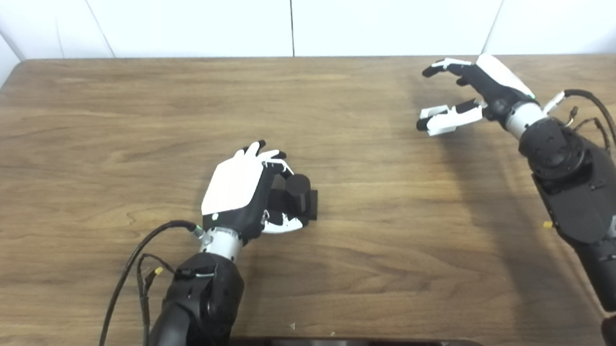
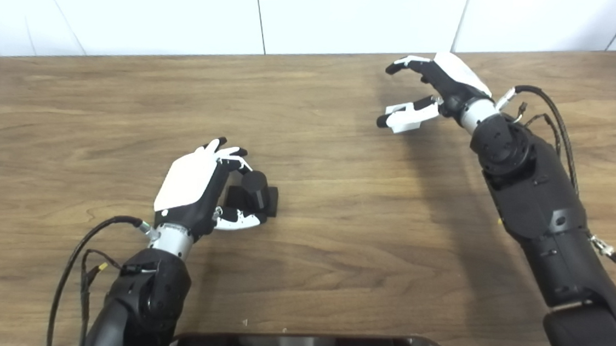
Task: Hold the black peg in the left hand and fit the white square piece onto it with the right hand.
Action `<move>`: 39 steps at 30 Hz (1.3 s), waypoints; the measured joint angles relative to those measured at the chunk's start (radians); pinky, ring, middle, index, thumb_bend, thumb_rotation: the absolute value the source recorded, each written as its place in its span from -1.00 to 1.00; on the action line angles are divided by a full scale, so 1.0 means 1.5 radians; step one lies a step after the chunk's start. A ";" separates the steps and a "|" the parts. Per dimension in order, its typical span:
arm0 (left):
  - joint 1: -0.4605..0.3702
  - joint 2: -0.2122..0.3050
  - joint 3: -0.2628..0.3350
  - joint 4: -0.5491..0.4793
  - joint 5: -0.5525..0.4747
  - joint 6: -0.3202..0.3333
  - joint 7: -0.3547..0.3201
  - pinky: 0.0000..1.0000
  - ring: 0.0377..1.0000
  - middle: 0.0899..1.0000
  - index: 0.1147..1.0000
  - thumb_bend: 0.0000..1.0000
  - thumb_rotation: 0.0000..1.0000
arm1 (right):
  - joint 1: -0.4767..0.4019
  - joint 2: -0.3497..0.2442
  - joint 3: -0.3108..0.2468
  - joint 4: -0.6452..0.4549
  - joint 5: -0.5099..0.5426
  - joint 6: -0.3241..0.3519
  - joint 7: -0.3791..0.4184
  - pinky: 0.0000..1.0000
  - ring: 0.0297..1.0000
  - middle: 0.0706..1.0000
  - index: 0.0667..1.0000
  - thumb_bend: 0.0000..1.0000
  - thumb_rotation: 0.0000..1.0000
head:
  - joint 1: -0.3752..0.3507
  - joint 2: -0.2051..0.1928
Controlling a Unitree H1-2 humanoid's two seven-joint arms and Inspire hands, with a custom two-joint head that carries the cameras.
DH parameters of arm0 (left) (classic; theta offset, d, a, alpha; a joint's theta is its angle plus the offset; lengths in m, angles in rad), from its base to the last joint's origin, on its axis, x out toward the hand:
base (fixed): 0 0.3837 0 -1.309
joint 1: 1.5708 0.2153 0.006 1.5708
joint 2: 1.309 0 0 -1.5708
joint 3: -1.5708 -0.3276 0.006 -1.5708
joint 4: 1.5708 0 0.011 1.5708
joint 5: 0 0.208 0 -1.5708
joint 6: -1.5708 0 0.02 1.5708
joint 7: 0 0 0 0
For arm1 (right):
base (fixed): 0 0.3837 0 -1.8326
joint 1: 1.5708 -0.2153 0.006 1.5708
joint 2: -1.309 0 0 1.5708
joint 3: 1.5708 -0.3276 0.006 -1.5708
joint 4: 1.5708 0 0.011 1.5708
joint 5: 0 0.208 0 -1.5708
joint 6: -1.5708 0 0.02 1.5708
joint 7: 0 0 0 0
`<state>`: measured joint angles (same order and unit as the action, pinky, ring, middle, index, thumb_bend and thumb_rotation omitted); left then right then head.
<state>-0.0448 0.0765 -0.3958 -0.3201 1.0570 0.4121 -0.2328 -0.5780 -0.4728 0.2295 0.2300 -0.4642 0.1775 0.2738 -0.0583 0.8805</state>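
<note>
Lower centre of frame, on the wooden table (image 1: 125, 125): left hand (image 1: 243, 192) curling fingers around black peg (image 1: 298, 191), looking rigid, light, best gripped low by its square base; upper right, right hand (image 1: 470, 98) hovering, fingers spread wide, holding the white square piece at its thumb.

Brown wood grain runs streaky across the table (image 1: 125, 125), and behind it the wall (image 1: 189, 4) is plain white. The left hand (image 1: 240, 192) shows a white back over black, with white fingers (image 1: 257, 150) tipped black, beside the solid black peg (image 1: 298, 194). The right hand (image 1: 476, 95) is white and black too.
</note>
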 measured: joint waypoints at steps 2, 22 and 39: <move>0.000 0.000 0.000 0.000 0.002 0.000 0.000 0.92 0.92 0.67 -0.16 0.05 -0.85 | -0.012 0.000 0.002 0.014 -0.002 -0.004 0.000 0.66 0.88 0.83 0.56 0.72 -0.39 | 0.000 0.000; 0.000 -0.002 -0.004 -0.001 0.010 0.001 -0.002 0.95 0.94 0.68 -0.16 0.05 -0.85 | -0.070 -0.044 0.081 0.033 -0.076 0.003 0.125 0.80 0.96 0.82 0.43 0.85 -0.47 | -0.007 0.004; 0.003 -0.012 -0.007 -0.003 0.027 0.004 -0.007 0.92 0.94 0.69 -0.16 0.05 -0.85 | -0.079 -0.062 0.084 0.013 -0.109 0.006 0.175 0.79 0.96 0.82 0.43 0.80 -0.52 | -0.021 0.002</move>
<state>-0.0396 0.0579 -0.4060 -0.3253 1.0982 0.4186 -0.2438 -0.6963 -0.5658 0.3552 0.2490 -0.6280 0.1872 0.5359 -0.0905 0.8836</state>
